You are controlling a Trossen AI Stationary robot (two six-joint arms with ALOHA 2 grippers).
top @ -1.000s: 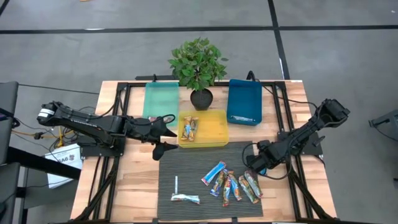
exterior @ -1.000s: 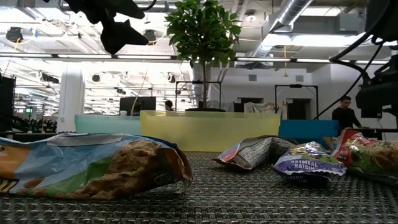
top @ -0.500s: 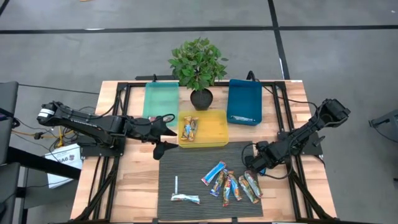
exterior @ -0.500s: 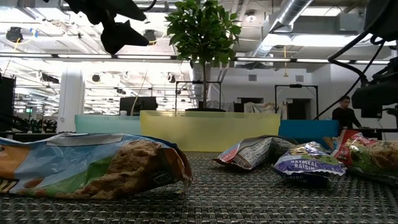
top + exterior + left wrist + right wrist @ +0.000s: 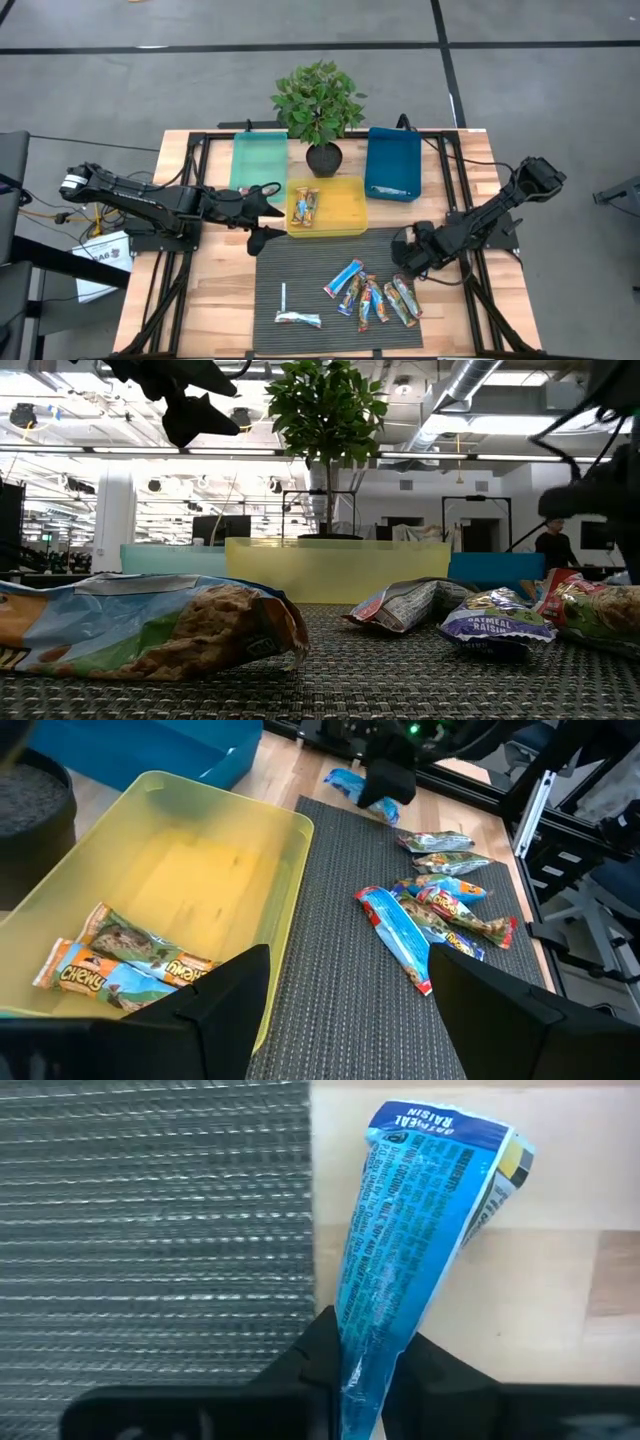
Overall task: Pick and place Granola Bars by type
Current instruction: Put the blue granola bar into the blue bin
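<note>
Wooden tabletop (image 5: 215, 290) with dark mat (image 5: 310, 275), in bright hall. Right gripper (image 5: 362, 1365) at mat's right edge, pinching blue granola bar (image 5: 410, 1240). Left gripper (image 5: 262, 212) spread beside yellow bin (image 5: 350, 205).

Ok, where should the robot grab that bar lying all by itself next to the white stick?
Across its narrow middle, coming straight down from above. The lone bar lies flat on the mat, long side left to right, with open space around it except the white stick near its left end.
</note>
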